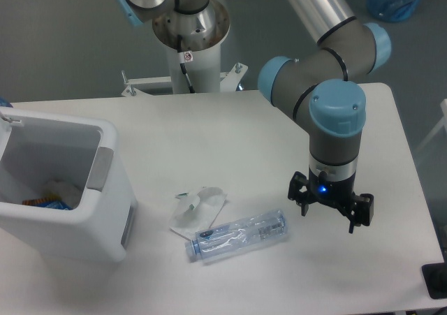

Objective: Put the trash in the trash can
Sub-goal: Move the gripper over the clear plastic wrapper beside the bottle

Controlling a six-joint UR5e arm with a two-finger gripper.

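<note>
Some items already in the trash can; wrapper (198, 208) and bottle (239, 235) both lying mid-table toward the near edge, touching, well apart from the trash can (105, 217) at the left edge. Bottle's long axis roughly parallel to that near edge, cap apparently toward the can. Gripper (330, 217) just right of the bottle, jaws spread wide, holding nothing.
</note>
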